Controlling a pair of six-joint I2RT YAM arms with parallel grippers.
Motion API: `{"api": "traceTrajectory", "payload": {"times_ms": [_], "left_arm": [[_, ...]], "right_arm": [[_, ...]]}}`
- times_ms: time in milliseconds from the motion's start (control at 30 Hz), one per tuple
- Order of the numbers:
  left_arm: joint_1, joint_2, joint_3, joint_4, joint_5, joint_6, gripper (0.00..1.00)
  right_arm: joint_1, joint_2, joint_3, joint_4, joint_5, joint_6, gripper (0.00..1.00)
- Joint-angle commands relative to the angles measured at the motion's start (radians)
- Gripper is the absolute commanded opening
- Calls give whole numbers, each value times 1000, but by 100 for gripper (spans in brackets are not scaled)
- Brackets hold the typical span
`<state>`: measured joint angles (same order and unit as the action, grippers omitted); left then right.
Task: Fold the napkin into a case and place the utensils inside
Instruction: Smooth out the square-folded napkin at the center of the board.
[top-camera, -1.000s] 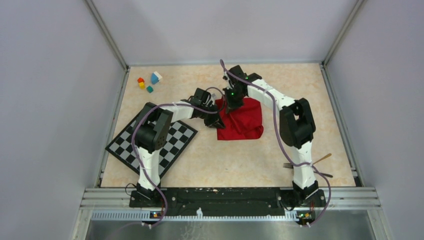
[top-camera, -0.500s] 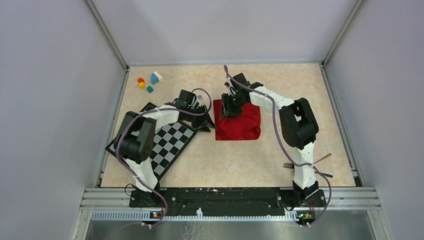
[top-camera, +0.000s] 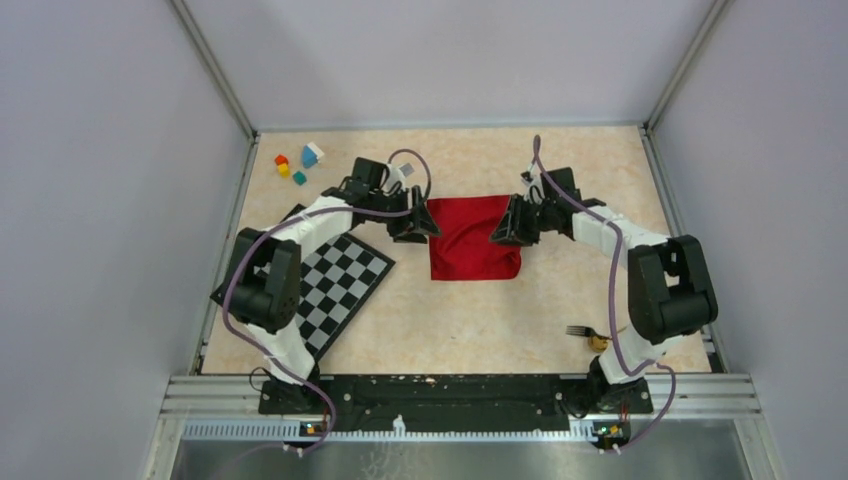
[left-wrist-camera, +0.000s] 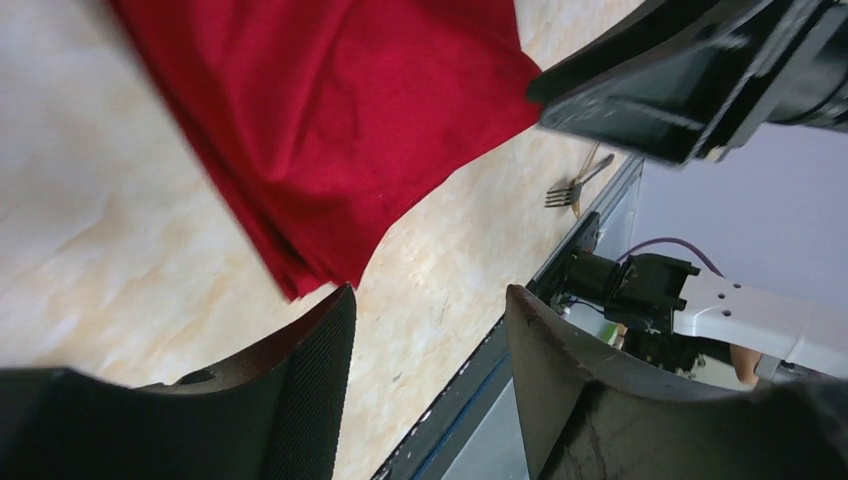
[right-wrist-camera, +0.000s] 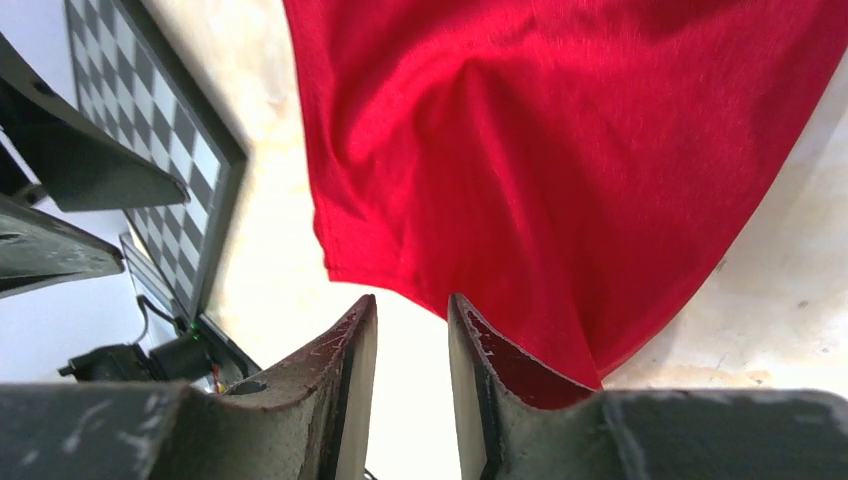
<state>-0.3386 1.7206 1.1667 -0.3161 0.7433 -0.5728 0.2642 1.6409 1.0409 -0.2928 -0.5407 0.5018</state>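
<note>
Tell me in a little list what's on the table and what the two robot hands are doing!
napkin: red, lying folded in the middle, between the grippers
left gripper: open, empty, beside the napkin's left side
right gripper: open a little, empty, beside its right side
fork and spoon: together by the right arm's base, not in the napkin
mat: checkered, under the left arm
blocks: far left corner

Beige marbled table (top-camera: 470, 320). Red napkin (top-camera: 474, 237) at centre, folded to rough rectangle, wrinkled. Checkerboard mat (top-camera: 335, 285) at left, askew, apart from napkin. Coloured blocks (top-camera: 297, 165) clustered in far left corner. Fork (top-camera: 578, 331) by near right edge, spoon (top-camera: 599, 343) just beside it.
</note>
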Motion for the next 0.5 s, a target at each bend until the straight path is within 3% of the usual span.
{"api": "traceTrajectory", "payload": {"times_ms": [0,133,233,467], "left_arm": [[-86,114,130,47,46,17,57],[-132,206,158,47,5,-3,51],[-147,257,151,56,-12,-2,50],[-148,326,170,-19,-104,48,45]], "right_arm": [[17,-51,-59,66,-13,-15,32],[17,-81,-30,-22,27,-89,34],[17,-131,-84,26,49,-93,43],[18,-60,-68,58,46,-81,43]]}}
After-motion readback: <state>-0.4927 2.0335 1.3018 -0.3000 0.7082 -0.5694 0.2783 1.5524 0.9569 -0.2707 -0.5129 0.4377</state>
